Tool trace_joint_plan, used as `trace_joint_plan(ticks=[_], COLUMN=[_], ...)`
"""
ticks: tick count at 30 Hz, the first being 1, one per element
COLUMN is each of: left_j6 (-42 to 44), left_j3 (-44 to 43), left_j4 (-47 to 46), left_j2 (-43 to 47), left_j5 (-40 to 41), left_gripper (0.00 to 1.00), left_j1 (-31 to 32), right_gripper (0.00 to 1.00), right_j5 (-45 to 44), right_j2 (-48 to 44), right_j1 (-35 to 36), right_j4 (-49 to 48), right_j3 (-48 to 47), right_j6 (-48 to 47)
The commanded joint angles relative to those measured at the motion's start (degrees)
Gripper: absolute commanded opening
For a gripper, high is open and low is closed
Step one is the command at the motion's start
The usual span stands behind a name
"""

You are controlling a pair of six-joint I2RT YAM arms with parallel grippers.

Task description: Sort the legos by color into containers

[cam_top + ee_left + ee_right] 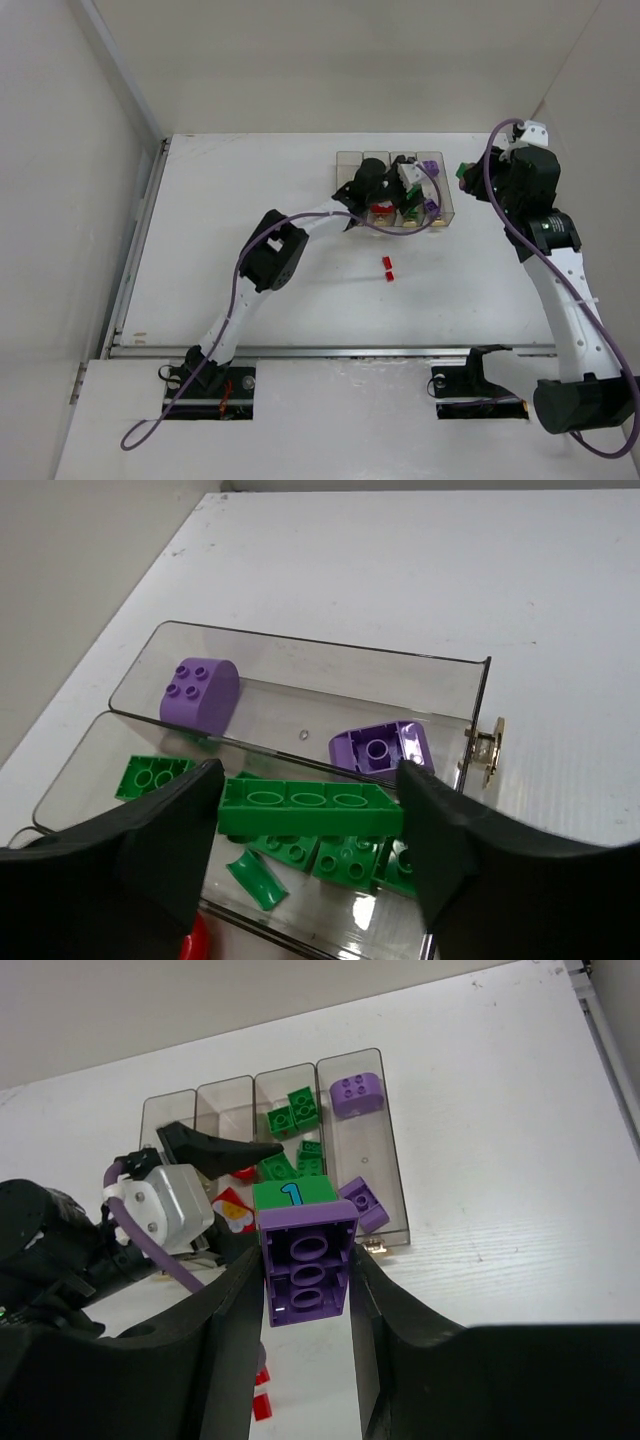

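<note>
The clear containers (348, 158) stand in a row at the back of the table. My left gripper (372, 190) hovers over them, letting go of a long green lego (305, 805) above the bin of green legos (350, 858). The bin beyond it (320, 646) holds two purple legos (200, 692). My right gripper (466, 178), right of the row and raised, is shut on a purple lego (305, 1265) with a green "1" lego (293, 1194) stuck to it. Two red legos (388, 267) lie on the table in front of the row.
The right wrist view shows the bins (168, 1110) from above: the two at the left look nearly empty, with red pieces (232, 1210) by the left arm (90, 1250). White walls close in the table on the left and right.
</note>
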State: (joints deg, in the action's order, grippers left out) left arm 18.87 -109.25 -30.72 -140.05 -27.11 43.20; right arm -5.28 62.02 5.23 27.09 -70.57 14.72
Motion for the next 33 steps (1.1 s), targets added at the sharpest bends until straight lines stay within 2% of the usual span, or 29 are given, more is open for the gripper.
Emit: trace_joint_plan(ticks=[1, 2, 5, 8, 14, 17, 18, 21, 22, 23, 25, 29, 30, 33], left_j6=[-0.25, 0.8, 5.02, 9.07, 12.94, 17.76, 22.04, 28.22, 30.24, 32.35, 38.15, 40.54, 41.15, 43.17], left_j3=[2.08, 3.94, 10.45, 14.05, 15.9, 19.41, 22.56, 31.07, 33.03, 34.62, 36.21, 35.52, 34.73, 33.23], left_j4=[-5.58, -5.58, -5.58, -5.58, -3.48, -1.81, 0.2, 0.93, 0.93, 1.53, 4.94, 10.49, 11.29, 16.12], left_j2=[5.03, 6.27, 10.49, 13.82, 19.1, 26.12, 30.14, 36.32, 39.73, 41.24, 43.88, 44.95, 44.95, 44.42], left_j5=[-0.57, -0.57, -1.19, -3.73, -6.44, -9.87, -10.41, -9.81, -9.8, -9.8, -9.8, -9.8, -9.1, -9.1], left_gripper=[0.8, 0.87, 1.0, 1.0, 1.0, 1.0, 1.0, 1.0, 1.0, 1.0, 1.0, 1.0, 0.94, 0.89], left_j1=[0.57, 0.57, 0.04, -0.49, -0.49, -0.49, -0.49, -0.49, 0.12, 0.13, 0.75, 1.36, 1.88, 1.89], right_gripper=[0.0, 0.0, 0.0, 0.0, 0.0, 0.0, 0.0, 0.0, 0.0, 0.0, 0.0, 0.0, 0.0, 0.0], right_j5=[-1.84, -1.06, 1.67, 4.03, 11.59, 21.16, 27.45, 39.25, 45.56, 47.62, 50.0, 51.07, 51.68, 51.68], right_j2=[-0.94, -0.94, -0.94, -0.94, -0.94, 1.86, 4.05, 6.97, 7.67, 8.2, 8.91, 8.91, 8.91, 8.91], right_j1=[-0.31, -0.31, -0.31, -0.31, -0.31, -0.31, -0.83, -0.84, -0.84, -0.84, -0.84, -0.84, -0.84, -0.84], right_j4=[1.21, 1.21, 0.68, 0.15, -2.57, -1.08, 0.14, 0.15, -0.54, -1.51, -2.65, -3.54, -3.54, -4.15], right_j3=[-2.82, -2.82, -2.82, -2.82, -2.3, -2.3, -2.82, -2.82, -2.82, -2.82, -2.82, -2.82, -2.13, -1.33], right_j6=[-1.62, -1.62, -2.94, -3.56, -7.4, -12.76, -14.96, -15.51, -15.51, -15.51, -14.63, -14.02, -13.5, -12.88])
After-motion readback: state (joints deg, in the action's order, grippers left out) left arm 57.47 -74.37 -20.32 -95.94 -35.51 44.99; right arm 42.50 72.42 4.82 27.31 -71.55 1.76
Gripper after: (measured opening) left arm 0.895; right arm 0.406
